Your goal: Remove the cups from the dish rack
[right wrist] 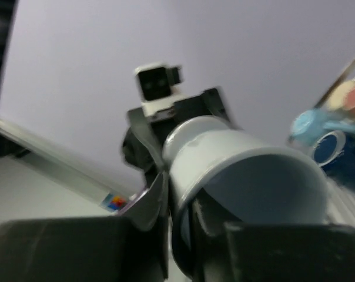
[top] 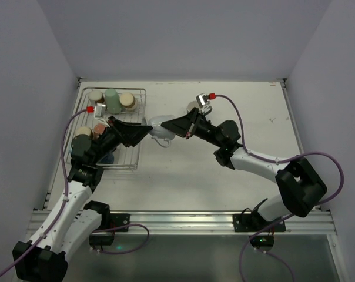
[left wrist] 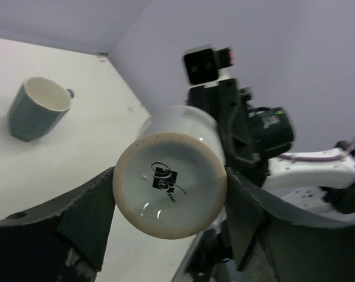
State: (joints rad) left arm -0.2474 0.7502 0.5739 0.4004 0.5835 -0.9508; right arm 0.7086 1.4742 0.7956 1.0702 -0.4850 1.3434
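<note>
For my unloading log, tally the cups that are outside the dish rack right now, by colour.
pale cup, held aloft: 1
grey-green cup, standing on the table: 1
Total: 2

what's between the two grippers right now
A pale grey glazed ceramic cup bridges them: left gripper clasps its base end, right gripper pinches its rim wall. Clearest in the top view; both wrist views confirm.
</note>
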